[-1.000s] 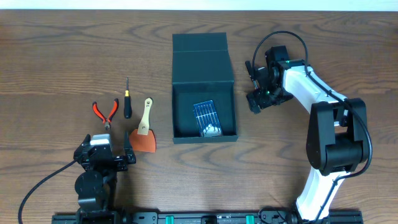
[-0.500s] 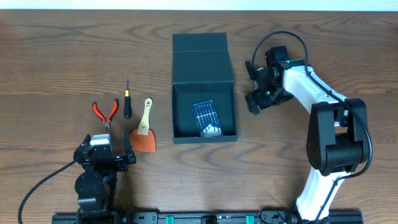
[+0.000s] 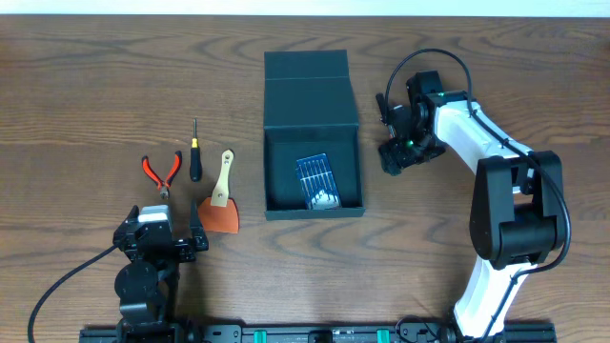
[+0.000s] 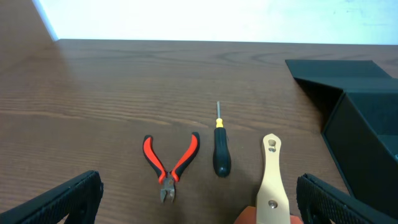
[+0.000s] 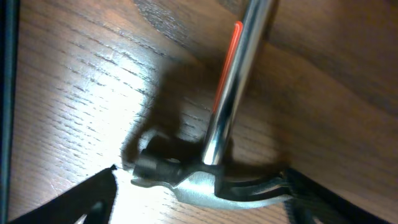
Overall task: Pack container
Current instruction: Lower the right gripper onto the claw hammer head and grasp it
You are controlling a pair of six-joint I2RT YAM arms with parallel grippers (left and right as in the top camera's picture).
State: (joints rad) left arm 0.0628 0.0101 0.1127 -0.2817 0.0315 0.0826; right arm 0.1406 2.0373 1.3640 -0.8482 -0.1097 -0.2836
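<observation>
The container [image 3: 312, 105], a dark teal box, stands open in the middle of the table with its flap lid laid back toward the far side. A blue packet [image 3: 316, 179] lies inside it. The container's corner also shows in the left wrist view [image 4: 367, 118]. My right gripper [image 3: 393, 157] is just right of the box, low over the table. In the right wrist view it is open [image 5: 205, 199], with a finger on each side of the head of a chrome hammer [image 5: 239, 81] lying on the wood. My left gripper [image 3: 162, 224] is open and empty at the front left.
Left of the box lie red-handled pliers [image 3: 162, 171], a small black screwdriver [image 3: 195, 157] and a scraper [image 3: 221, 195] with a pale handle and orange blade. All three show in the left wrist view: pliers [image 4: 171, 162], screwdriver [image 4: 220, 152], scraper [image 4: 271, 180].
</observation>
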